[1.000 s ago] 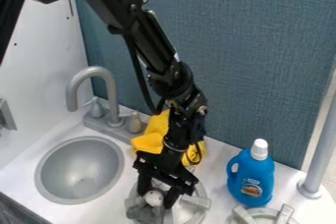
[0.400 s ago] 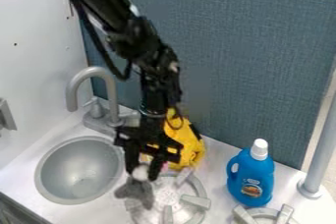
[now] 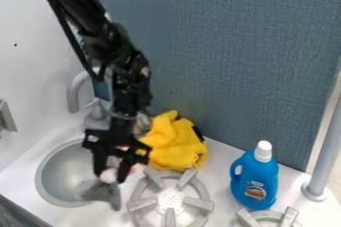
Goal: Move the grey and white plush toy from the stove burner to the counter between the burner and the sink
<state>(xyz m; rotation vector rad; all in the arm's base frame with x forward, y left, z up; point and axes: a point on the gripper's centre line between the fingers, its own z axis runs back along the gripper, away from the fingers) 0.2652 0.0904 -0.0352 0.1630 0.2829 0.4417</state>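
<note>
Robotic arm over a toy kitchen sink and stove. The black arm (image 3: 110, 47) enters from the upper left and slants downward, its tool (image 3: 110, 176) hanging at the right-hand rim of the round grey sink basin (image 3: 53, 176). The tool is closed on a small, soft-looking grey object (image 3: 101, 192) – its two fingers flank a white, rounded part of it, and the grey portion hangs below the fingertips, overlapping the basin's rim in the view. Whether the object touches the rim cannot be told. A little pink shows between the fingers, too blurred to identify.

Behind the arm stands a grey, curved faucet (image 3: 75, 94), partly hidden. To the right of the tool, a crumpled yellow cloth (image 3: 174, 141) with dark patches at its edge lies near the foot of the blue-grey panel (image 3: 240, 71). In front of the cloth is a round stove burner (image 3: 170, 200) with grey radial bars. Further right, a blue bottle (image 3: 255, 181) with a white cap (image 3: 263, 151) stands upright on the white surface (image 3: 221, 171); a second burner (image 3: 269, 215) is cut off by the lower edge, and a grey post (image 3: 326, 146) rises at the far right. A white wall (image 3: 33, 47) borders the sink on the left.
</note>
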